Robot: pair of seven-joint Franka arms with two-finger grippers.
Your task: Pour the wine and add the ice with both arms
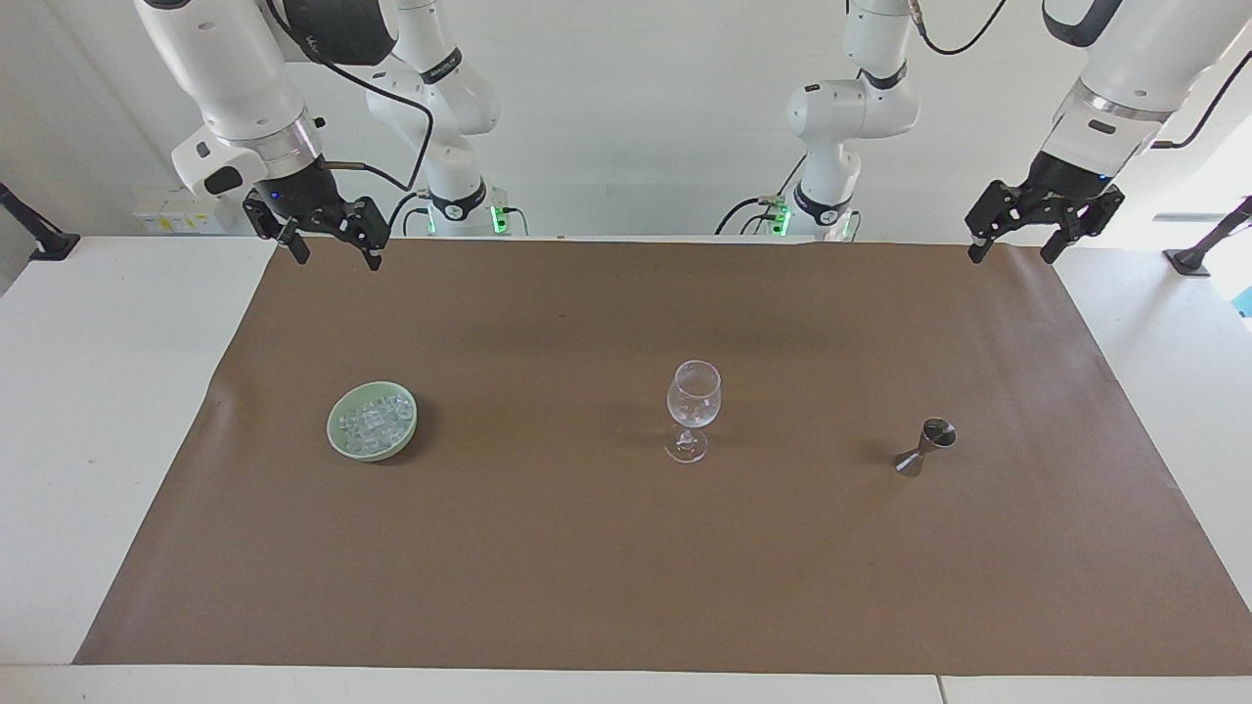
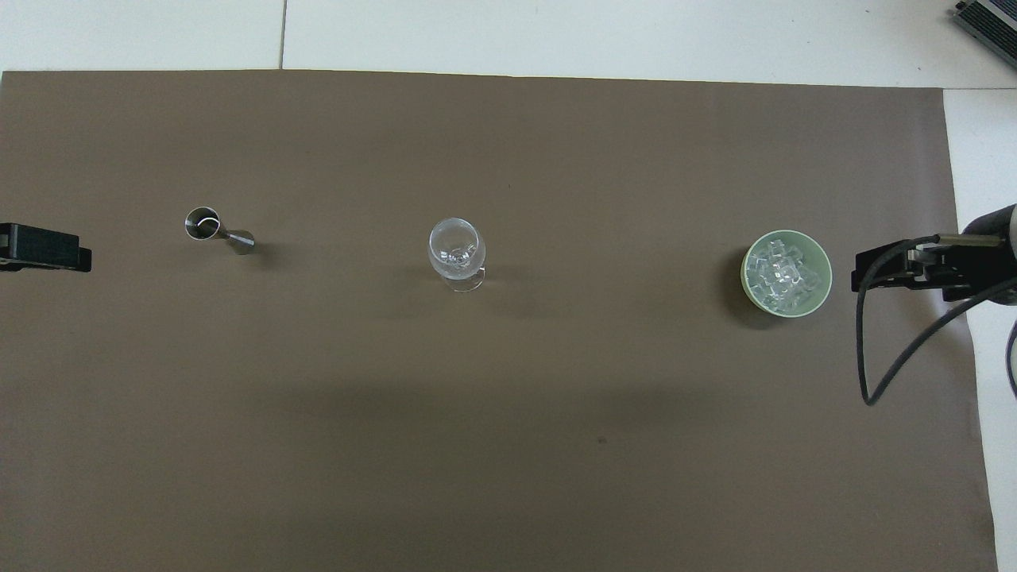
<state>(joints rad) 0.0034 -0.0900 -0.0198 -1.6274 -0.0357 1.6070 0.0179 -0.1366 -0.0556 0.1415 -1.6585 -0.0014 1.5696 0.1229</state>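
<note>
Both arms wait raised over the two ends of the brown mat (image 1: 626, 548), neither holding anything. The right gripper (image 1: 333, 249) hangs with its fingers apart over the mat at the right arm's end; the left gripper (image 1: 1012, 246) hangs likewise, fingers apart, over the mat at the left arm's end. Well below the right gripper stands the green bowl (image 1: 337, 440) holding the ice (image 1: 374, 418), a heap of small clear cubes. These will likely be slippery, hard and light; take one cube across two flat faces, with a narrow pinch from above. Well below the left gripper stands the metal jigger (image 1: 924, 447), upright, an hourglass shape; it is stiff and light, and the narrow waist is the sound place to grip. Between the bowl and the jigger, midway between the two grippers, stands the wine glass (image 1: 693, 409), upright and seemingly empty. It is fragile and top-heavy; avoid side contact
</note>
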